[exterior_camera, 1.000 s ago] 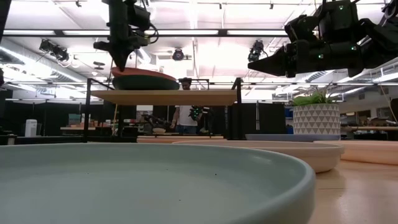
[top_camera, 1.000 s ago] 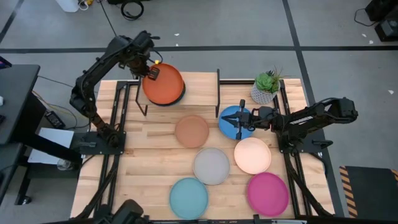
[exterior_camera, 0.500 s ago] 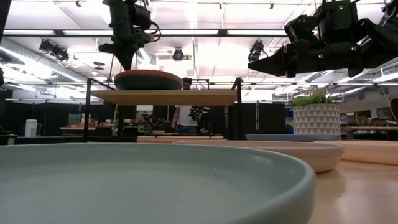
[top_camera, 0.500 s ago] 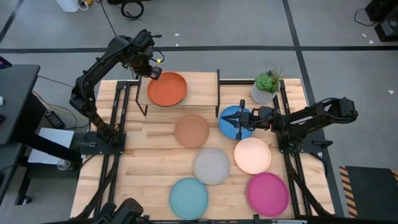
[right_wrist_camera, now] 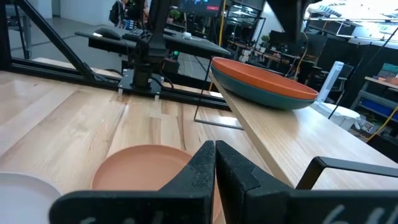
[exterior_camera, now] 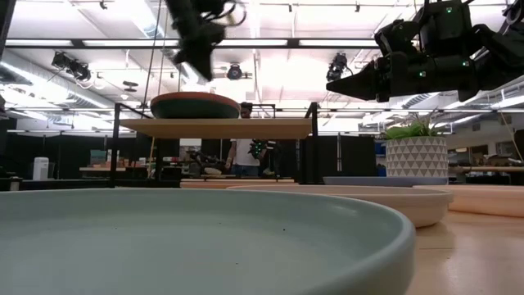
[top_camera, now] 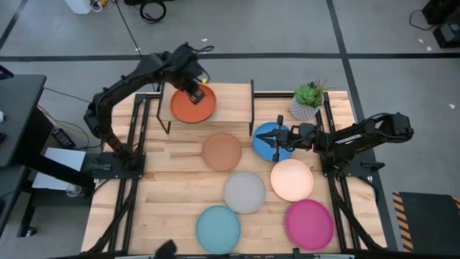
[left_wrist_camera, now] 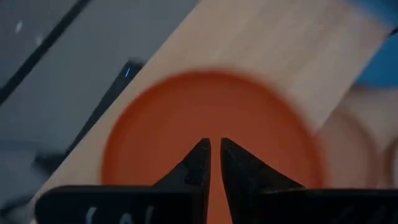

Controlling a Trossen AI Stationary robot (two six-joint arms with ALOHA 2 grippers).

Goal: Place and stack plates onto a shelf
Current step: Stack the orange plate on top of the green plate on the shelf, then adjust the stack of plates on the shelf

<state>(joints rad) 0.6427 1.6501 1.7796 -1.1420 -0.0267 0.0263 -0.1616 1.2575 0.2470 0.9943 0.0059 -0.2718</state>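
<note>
Left end effector (top_camera: 195, 92): above the round orange plastic plate (top_camera: 192, 105), over about its middle; fingers nearly together, holding nothing, as the left wrist view shows.
Orange plate: lies on a dark teal plate (right_wrist_camera: 273, 98); the pair rests at one end of the low light wood shelf (exterior_camera: 217, 128).
Right end effector (top_camera: 275, 147): over the round blue plastic plate (top_camera: 267, 138), fingers close together, holding nothing.
Key relation: the blue plate lies directly beneath the right end effector, so the right arm is nearer; the tan brown plate (top_camera: 221, 152) lies just beyond its fingertips.
Change: half a second ago the left end effector stood over the orange plate's outer edge; it now stands over about the plate's middle. The right arm has not moved.
Judgement: orange plate placed; blue plate likely next.
</note>
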